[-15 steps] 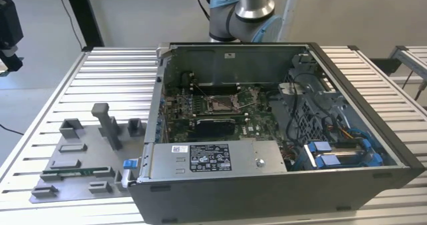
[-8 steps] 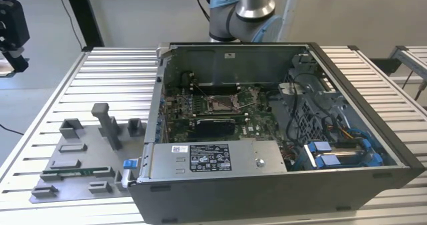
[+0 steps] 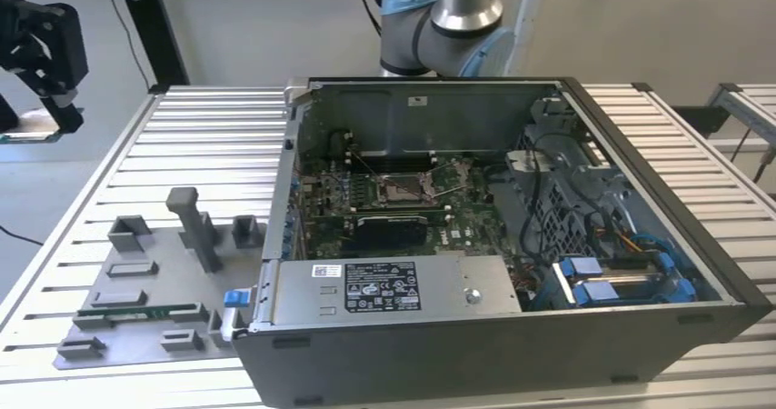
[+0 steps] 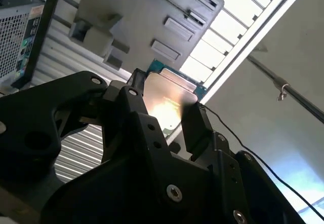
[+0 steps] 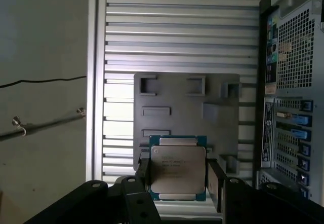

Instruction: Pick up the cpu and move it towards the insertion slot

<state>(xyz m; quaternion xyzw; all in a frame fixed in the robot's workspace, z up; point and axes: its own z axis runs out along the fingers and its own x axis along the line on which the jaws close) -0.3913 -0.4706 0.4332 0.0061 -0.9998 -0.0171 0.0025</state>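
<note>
The cpu [image 5: 177,168], a flat square chip with a silver top and a greenish rim, sits clamped between my black fingers [image 5: 215,181]. In both wrist views my gripper [image 5: 178,179] [image 4: 164,110] is shut on the cpu [image 4: 168,93], which hangs in the air over the table. At the exterior view's far left my gripper [image 3: 39,118] is raised off the table, with the cpu [image 3: 29,137] showing as a thin edge under it. The insertion slot [image 3: 399,187], a silver-framed socket with a brownish centre, lies on the green board inside the open computer case [image 3: 485,354], near the exterior view's middle.
A grey fixture plate [image 3: 158,336] [image 5: 187,112] with raised holders lies on the slatted metal table [image 3: 206,136] between gripper and case. A long green memory stick [image 3: 140,313] rests on it. Cables and a blue drive bay [image 3: 606,277] fill the case's right side.
</note>
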